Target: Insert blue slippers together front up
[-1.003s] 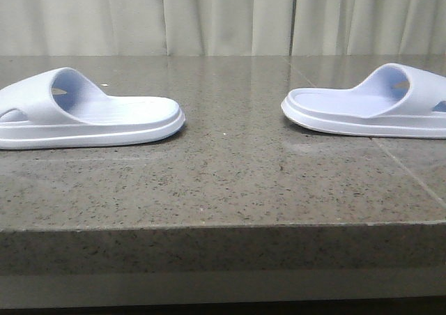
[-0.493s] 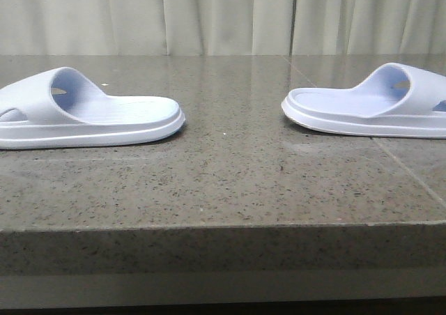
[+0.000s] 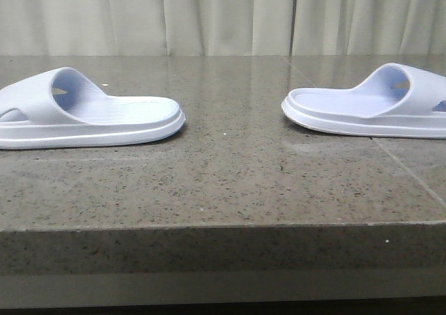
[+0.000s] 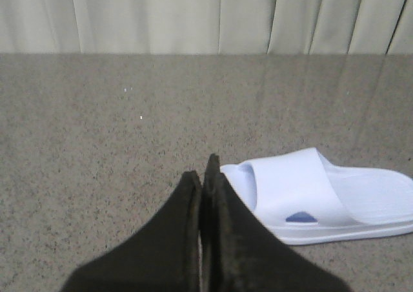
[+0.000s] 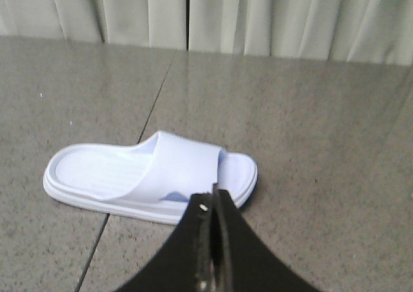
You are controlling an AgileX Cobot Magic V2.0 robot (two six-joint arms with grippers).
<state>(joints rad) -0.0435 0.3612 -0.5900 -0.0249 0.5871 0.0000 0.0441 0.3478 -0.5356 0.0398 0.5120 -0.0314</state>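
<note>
Wrist views: each closed, empty gripper sits well above and short of its own slipper, the pair well apart.

The left gripper [image 4: 203, 176], fingers pressed together, holds nothing; the left slipper [image 4: 322, 195] lies well below and beyond its tips, off to one side, long axis crosswise. The right gripper [image 5: 213, 205], likewise pinched and empty, points at the right slipper [image 5: 151, 176], also crosswise. On the table [image 3: 230, 182] the heels face each other, so each arm is nearer its own slipper.

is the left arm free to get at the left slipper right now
Probably yes. The left tool is shut and empty well above and short of the left slipper, with only bare table around; it must open first.
</note>
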